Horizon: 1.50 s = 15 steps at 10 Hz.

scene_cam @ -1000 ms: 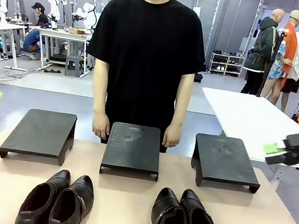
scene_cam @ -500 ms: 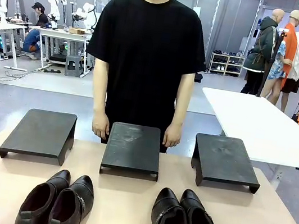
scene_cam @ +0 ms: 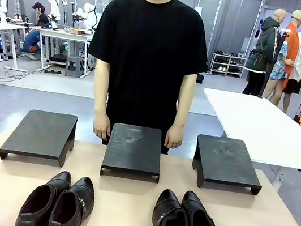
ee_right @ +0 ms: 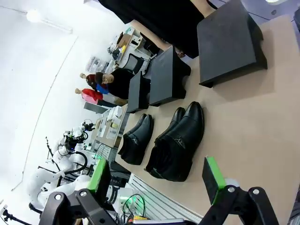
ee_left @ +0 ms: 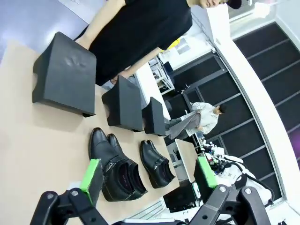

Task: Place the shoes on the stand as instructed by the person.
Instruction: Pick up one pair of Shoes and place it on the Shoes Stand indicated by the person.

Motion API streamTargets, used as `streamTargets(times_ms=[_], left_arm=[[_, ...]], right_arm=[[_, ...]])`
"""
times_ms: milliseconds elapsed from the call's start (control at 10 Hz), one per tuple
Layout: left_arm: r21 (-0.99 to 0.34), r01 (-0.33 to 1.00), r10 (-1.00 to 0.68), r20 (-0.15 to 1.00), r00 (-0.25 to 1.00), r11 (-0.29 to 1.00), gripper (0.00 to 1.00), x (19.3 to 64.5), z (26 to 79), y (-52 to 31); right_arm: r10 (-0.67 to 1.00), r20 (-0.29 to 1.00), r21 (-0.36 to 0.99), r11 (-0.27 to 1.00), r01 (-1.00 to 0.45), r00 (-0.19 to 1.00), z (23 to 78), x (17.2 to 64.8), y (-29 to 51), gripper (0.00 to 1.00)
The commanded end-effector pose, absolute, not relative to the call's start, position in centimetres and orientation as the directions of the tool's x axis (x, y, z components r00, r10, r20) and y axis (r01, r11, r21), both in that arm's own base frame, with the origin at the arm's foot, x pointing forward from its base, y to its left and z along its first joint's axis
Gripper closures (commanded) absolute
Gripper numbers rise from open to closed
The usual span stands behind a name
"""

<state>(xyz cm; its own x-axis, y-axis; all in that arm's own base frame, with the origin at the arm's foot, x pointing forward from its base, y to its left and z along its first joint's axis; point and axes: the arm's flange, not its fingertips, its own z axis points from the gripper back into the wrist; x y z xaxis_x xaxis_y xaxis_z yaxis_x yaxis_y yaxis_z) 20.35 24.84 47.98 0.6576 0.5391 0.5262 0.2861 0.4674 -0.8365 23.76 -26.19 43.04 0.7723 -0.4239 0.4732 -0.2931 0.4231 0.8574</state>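
Beige table (scene_cam: pixel 124 206): near, plain top, from 6 o'clock up to the centre.
White table (scene_cam: pixel 252 123): at 3 o'clock, behind the beige one and apart from it.
Low shelf (scene_cam: pixel 227 64): far, at 1 o'clock, dark things on it.
White desk (scene_cam: pixel 65 36): far, at 10 o'clock.
Grey floor (scene_cam: pixel 26 99): shiny, at 9 o'clock.

We see our left fingers (ee_left: pixel 91 180) spread wide apart, with nothing between them. On the tan desk (ee_left: pixel 33 154), three black stands sit in a row. On our side of the middle stand (ee_left: pixel 124 103) lie two pairs of shiny black shoes, one pair (ee_left: pixel 115 166) beside the other pair (ee_left: pixel 157 164). Behind the middle stand is the person (ee_left: pixel 136 33) in a black shirt.
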Motion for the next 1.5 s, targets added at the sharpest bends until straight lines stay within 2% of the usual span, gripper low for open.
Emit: streamTargets(times_ms=[0, 100, 200, 300, 1400], left_arm=[[-0.835, 0.259, 0.544, 0.521, 0.658, 0.486, 0.0, 19.7, 47.7, 21.0], [-0.83, 0.256, 0.538, 0.524, 0.66, 0.495, 0.0, 20.0, 47.8, 20.9], [-0.831, 0.277, 0.534, 0.529, 0.66, 0.482, 0.0, 20.4, 48.3, 24.7], [-0.831, 0.277, 0.534, 0.529, 0.66, 0.482, 0.0, 20.4, 48.3, 24.7], [-0.831, 0.277, 0.534, 0.529, 0.66, 0.482, 0.0, 20.4, 48.3, 24.7]], right_arm=[[-0.395, 0.507, 0.832, 0.456, -0.316, 0.766, 43.3, 23.2, -25.6, 0.0], [-0.4, 0.498, 0.836, 0.456, -0.305, 0.769, 43.2, 23.3, -25.6, 0.0], [-0.381, 0.503, 0.828, 0.471, -0.306, 0.776, 43.1, 23.7, -25.4, 0.0], [-0.423, 0.48, 0.852, 0.435, -0.292, 0.769, 43.3, 23.5, -26.2, 0.0], [-0.423, 0.48, 0.852, 0.435, -0.292, 0.769, 43.3, 23.5, -26.2, 0.0]])
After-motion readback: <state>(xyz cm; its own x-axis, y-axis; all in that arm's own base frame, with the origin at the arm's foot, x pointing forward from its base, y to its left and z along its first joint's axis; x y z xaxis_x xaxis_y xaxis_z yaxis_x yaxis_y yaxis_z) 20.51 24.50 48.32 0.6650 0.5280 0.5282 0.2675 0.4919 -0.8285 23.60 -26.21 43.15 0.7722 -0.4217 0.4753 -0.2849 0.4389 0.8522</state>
